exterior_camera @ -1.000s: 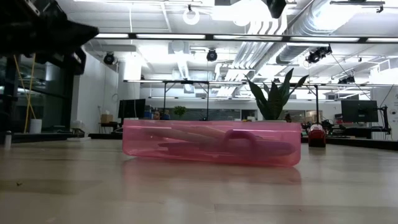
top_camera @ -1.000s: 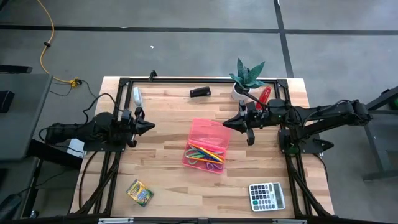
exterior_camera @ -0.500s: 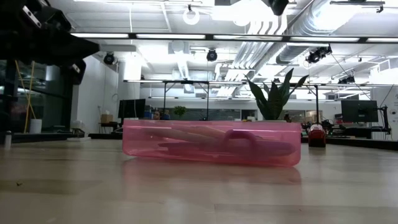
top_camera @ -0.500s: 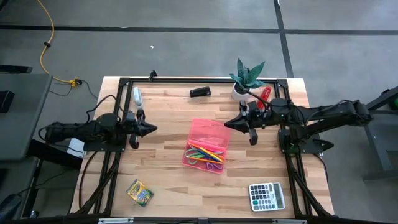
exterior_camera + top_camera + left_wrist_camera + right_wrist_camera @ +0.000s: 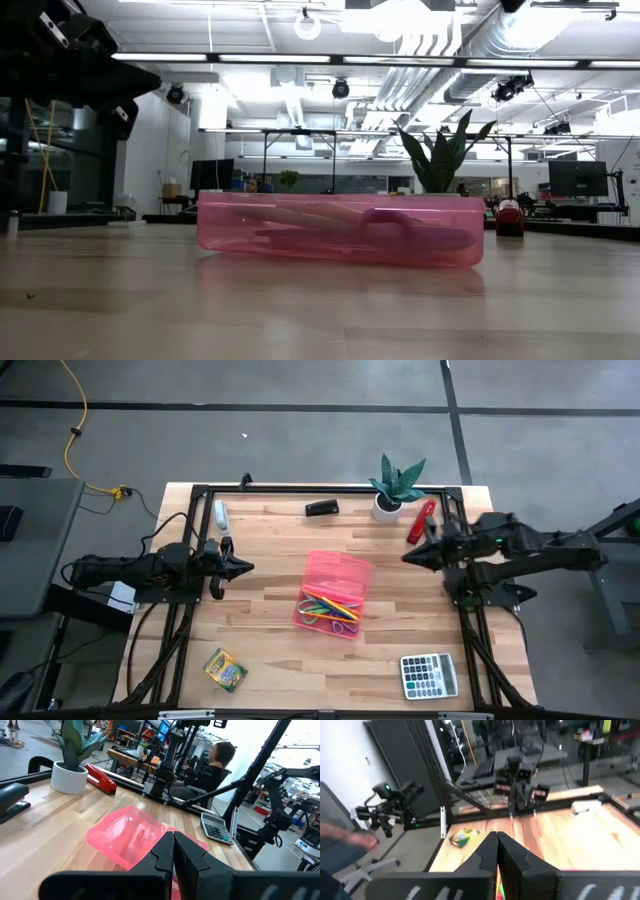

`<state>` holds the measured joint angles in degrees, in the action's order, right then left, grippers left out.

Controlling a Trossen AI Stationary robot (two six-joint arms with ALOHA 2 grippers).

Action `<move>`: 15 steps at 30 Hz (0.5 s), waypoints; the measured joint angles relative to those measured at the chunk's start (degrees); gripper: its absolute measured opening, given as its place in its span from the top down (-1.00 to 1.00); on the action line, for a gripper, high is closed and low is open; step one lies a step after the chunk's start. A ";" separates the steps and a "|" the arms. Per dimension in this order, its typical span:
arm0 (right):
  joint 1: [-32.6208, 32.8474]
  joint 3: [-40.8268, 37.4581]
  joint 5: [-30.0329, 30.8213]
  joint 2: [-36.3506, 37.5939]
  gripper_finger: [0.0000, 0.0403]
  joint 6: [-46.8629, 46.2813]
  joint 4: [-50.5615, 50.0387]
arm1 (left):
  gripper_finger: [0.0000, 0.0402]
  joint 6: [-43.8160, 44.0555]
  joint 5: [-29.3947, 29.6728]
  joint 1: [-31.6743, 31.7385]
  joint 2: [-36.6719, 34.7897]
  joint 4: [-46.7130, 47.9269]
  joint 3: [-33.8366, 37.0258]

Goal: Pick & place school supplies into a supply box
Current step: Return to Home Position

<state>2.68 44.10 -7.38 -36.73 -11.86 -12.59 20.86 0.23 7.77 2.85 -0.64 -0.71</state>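
The supply box [image 5: 335, 595] is a translucent pink case lying open on the middle of the table; it also shows in the low view [image 5: 340, 228] and the left wrist view [image 5: 127, 837]. The school supplies [image 5: 330, 607] lie inside it: yellow, orange, green and blue sticks, and a purple scissors handle [image 5: 343, 628]. My left gripper [image 5: 246, 567] [image 5: 173, 840] hovers shut, left of the box and pointing at it. My right gripper [image 5: 406, 557] [image 5: 497, 840] hovers shut, right of the box near the table's right edge. Neither gripper holds anything.
A potted plant [image 5: 390, 495] and a red stapler [image 5: 420, 520] stand at the far right. A black item [image 5: 321, 508] and a white item [image 5: 220, 514] lie near the far edge. A crayon box [image 5: 225, 669] and a grey calculator [image 5: 430, 676] lie near the front. A person [image 5: 220, 760] sits beyond the table.
My right gripper has drawn back from beside the box toward the table's right edge, staying shut. The box and the supplies in it have not moved.
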 joint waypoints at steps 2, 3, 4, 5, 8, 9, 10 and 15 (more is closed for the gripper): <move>0.00 -1.16 0.33 3.78 1.00 0.35 -0.17 | 1.00 0.00 0.00 0.00 0.00 0.00 0.00; 0.00 -2.75 0.41 5.94 1.00 0.29 0.58 | 1.00 0.00 0.00 0.00 0.00 0.00 0.00; 0.00 -4.82 0.55 8.12 1.00 -0.10 1.81 | 1.00 0.00 0.00 0.00 0.00 0.00 0.00; 0.00 -7.35 1.07 10.15 1.00 -0.93 4.15 | 1.00 0.00 0.00 0.00 0.00 0.00 0.00; -0.07 -16.20 3.52 15.59 1.00 -2.04 12.54 | 1.00 0.00 0.00 0.00 0.00 0.00 0.00; -0.18 -19.01 4.62 16.99 1.00 -1.95 15.53 | 1.00 0.00 0.00 0.00 0.00 0.00 0.00; -0.48 -21.69 5.61 18.34 1.00 -1.81 18.37 | 1.00 0.00 0.00 0.00 0.00 0.00 0.00; -3.03 -32.18 5.81 24.04 1.00 -4.93 23.57 | 1.00 0.00 0.00 0.00 0.00 0.00 0.00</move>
<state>-0.36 11.92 -1.56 -12.68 -16.79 10.99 20.86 0.23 7.77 2.85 -0.64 -0.71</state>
